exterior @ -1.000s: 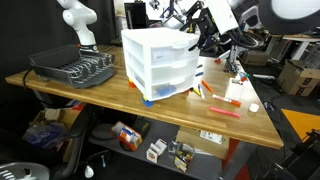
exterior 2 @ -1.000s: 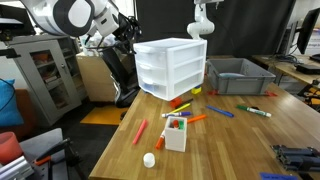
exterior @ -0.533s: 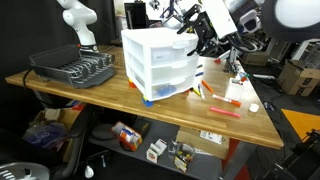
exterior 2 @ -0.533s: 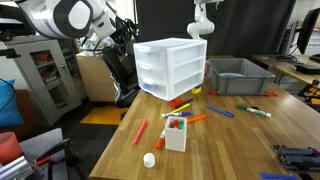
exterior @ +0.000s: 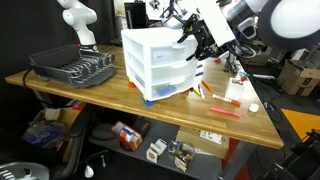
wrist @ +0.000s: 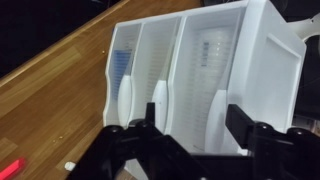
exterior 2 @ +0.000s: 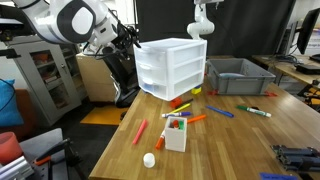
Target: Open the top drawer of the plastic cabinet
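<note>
The white plastic cabinet point(exterior: 155, 62) with three drawers stands on the wooden table, seen in both exterior views point(exterior 2: 175, 68). Its top drawer point(exterior: 166, 46) is closed. My gripper point(exterior: 197, 38) is open and hovers just off the front of the top drawer, near the cabinet's upper front corner point(exterior 2: 134, 42). In the wrist view the cabinet lies sideways, with the top drawer point(wrist: 205, 65) as the right-hand column. My gripper point(wrist: 200, 118) has its two black fingers point(wrist: 160, 105) spread wide in front of that drawer face, holding nothing.
A black dish rack point(exterior: 72, 68) sits beside the cabinet and a grey bin point(exterior 2: 240, 78) behind it. Markers point(exterior 2: 140, 131), a small white box of markers point(exterior 2: 176, 134) and a white cap point(exterior 2: 149, 159) lie on the table point(exterior 2: 230, 140). A white arm point(exterior 2: 202, 20) stands at the back.
My gripper has moved closer to the cabinet, toward the front of the top drawer. The cabinet and drawers have not moved.
</note>
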Controlling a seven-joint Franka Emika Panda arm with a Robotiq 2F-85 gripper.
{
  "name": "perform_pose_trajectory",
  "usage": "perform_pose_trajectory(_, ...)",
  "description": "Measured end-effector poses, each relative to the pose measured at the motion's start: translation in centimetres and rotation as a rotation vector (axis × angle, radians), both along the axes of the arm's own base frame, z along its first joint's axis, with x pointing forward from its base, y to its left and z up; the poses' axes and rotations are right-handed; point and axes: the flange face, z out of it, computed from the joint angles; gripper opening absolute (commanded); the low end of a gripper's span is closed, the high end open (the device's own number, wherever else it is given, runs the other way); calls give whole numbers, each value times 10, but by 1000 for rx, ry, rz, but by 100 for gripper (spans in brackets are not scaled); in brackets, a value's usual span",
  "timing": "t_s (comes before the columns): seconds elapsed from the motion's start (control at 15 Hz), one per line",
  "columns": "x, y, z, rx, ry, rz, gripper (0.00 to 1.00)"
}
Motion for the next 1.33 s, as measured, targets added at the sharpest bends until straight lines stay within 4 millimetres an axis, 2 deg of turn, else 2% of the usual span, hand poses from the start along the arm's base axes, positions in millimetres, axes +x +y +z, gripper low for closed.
perform_pose_trajectory(0.27, 8, -6, -2, -4, 0, -16, 63)
perform_pose_trajectory(0.4, 12, -9, 0, -2, -7, -25, 67)
perform_pose_trajectory(0.47, 13, -11, 1, -1, -10, -29, 73)
perform_pose_trajectory(0.6, 15, -13, 1, -2, -10, -34, 71)
perform_pose_trajectory(0.8, 15, -12, -6, -11, 1, -30, 47)
perform_pose_trajectory(0.93, 18, -11, -3, -9, -9, -27, 29)
perform_pose_trajectory(1.0, 20, -10, 0, -6, -15, -27, 30)
perform_pose_trajectory(1.07, 21, -10, 2, -4, -20, -27, 24)
perform_pose_trajectory(1.2, 25, -9, 6, -1, -30, -29, 21)
perform_pose_trajectory(1.33, 27, -10, 9, 1, -35, -32, 23)
